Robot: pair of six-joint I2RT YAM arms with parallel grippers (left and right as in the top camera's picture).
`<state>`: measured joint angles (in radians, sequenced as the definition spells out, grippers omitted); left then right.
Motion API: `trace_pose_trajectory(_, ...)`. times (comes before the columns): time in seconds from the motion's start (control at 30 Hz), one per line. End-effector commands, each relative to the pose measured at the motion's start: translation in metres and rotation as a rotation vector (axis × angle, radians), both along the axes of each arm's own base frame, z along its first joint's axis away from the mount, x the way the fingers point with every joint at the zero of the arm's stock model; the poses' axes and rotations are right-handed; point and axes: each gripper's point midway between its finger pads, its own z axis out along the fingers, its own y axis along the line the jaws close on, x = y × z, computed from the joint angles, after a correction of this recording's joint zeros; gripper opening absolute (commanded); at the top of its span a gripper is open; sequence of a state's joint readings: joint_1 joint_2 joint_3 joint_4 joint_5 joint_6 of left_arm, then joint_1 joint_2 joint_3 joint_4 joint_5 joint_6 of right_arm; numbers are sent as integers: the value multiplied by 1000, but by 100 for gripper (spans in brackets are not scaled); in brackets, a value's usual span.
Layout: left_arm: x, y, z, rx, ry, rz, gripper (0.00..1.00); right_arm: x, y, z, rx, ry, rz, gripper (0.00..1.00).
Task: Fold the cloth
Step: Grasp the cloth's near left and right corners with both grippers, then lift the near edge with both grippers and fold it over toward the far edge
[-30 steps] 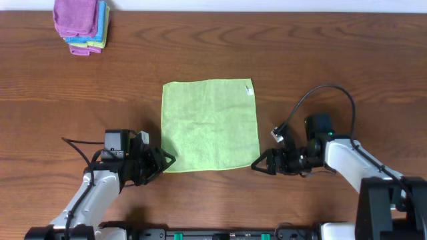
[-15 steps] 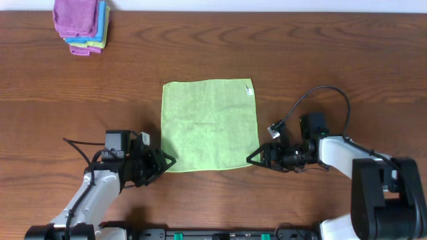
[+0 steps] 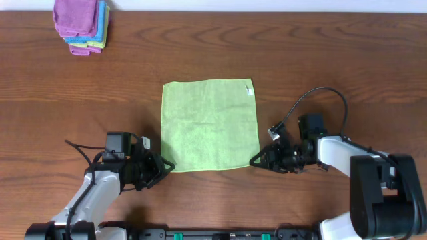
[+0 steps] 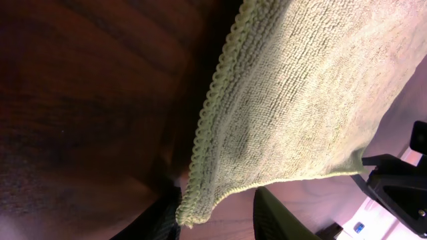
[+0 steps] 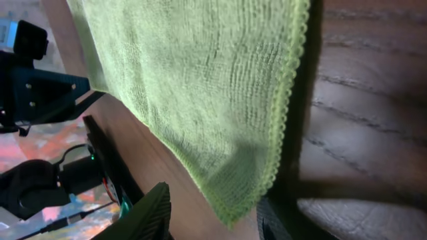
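1. Overhead: the cloth point(image 3: 210, 125) lies flat and spread in the middle of the table point(image 3: 333, 53), its white tag point(image 3: 249, 90) at the far right corner. The left gripper point(image 3: 165, 167) lies low at the cloth's near left corner and the right gripper point(image 3: 255, 162) at the near right corner, each pointing inward. A stack of folded cloths point(image 3: 81, 25), purple on top, sits at the far left edge, well apart from both arms. A black cable point(image 3: 320, 97) arches above the right arm.

2. Left wrist: the cloth's stitched near left corner point(image 4: 190, 213) hangs between the two dark fingers point(image 4: 280, 217). They stand partly open and are not closed on it. Bare wood lies to the left, and part of the other arm shows past the cloth's far edge.

3. Right wrist: the near right corner point(image 5: 233, 213) sits between the spread fingers point(image 5: 150, 217), with a gap on either side. The opposite arm shows beyond the cloth.
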<state>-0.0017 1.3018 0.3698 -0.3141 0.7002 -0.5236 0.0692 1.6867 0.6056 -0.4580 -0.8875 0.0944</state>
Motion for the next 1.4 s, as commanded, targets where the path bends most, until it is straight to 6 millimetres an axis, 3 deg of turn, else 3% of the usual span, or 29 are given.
trace_pose_trajectory(0.0,-28,19,-32,131,123,36,38,-4,-8,-15,-80,14,1,47)
trace_pose_trajectory(0.27,-14,24,-32,159,69,58,43,6,-7,-15,-78,-21,-19,49)
trace_pose_trajectory(0.43,-14,24,-32,159,71,57,39,7,-7,-15,-77,-22,-24,47)
trace_pose_trajectory(0.5,-15,24,-32,159,73,57,32,7,-7,-14,-76,-15,-30,44)
trace_pose_trajectory(0.63,-16,23,-32,155,79,56,16,7,-7,-15,-76,-10,-31,27)
trace_pose_trajectory(0.7,-16,22,-32,148,79,54,11,7,-7,-15,-77,-9,-31,15)
trace_pose_trajectory(0.83,-16,22,-32,148,79,54,6,7,-7,-14,-76,-3,-36,2)
trace_pose_trajectory(1.1,-10,16,-25,105,64,55,6,8,4,0,21,17,-44,1)
trace_pose_trajectory(1.37,19,9,-1,61,-10,47,6,21,8,19,52,7,-41,1)
